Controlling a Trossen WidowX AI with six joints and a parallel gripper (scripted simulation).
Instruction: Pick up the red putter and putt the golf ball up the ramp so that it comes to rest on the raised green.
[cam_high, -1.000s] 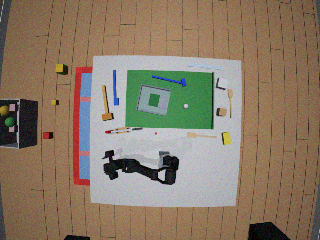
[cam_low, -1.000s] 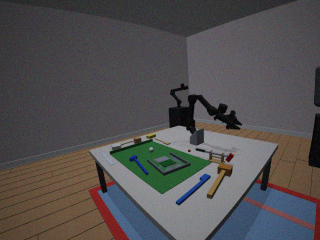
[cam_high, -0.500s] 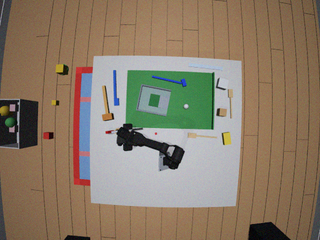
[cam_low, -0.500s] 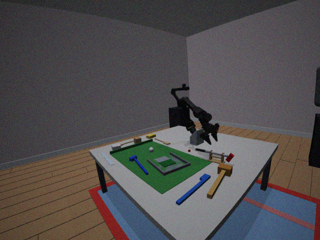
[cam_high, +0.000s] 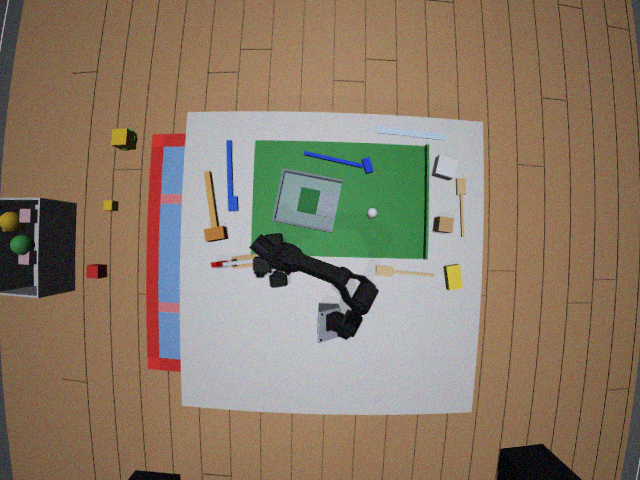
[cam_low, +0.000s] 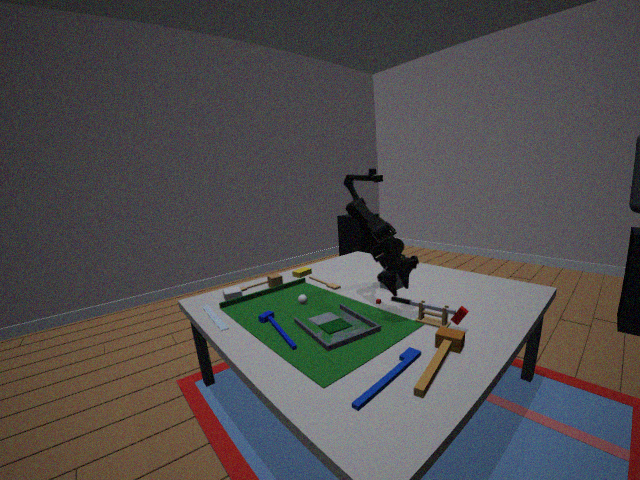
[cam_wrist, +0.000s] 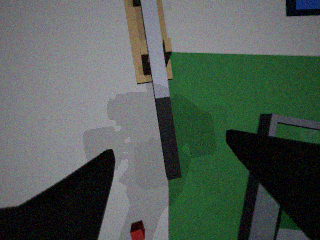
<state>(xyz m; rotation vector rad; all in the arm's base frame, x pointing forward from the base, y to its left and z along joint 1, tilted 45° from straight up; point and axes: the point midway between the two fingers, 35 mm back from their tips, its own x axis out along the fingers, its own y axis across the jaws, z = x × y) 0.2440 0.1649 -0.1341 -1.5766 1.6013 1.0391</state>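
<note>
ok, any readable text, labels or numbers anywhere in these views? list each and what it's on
None: no words, labels, brands or numbers show in any view.
The red-headed putter, golf ball, green mat, blue putter and wooden mallet are all plain, unmarked surfaces.
The pale strip near the table's far edge might be a ruler, but any marks are too blurred to read.

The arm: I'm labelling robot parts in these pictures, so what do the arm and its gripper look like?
The arm is matte black all over, built of chunky, blocky links with a bulkier elbow section. It stands on a small grey base plate. The gripper ends in two broad, dark fingers that taper to points in the wrist view. No cables, markings or coloured trim are visible.
</note>
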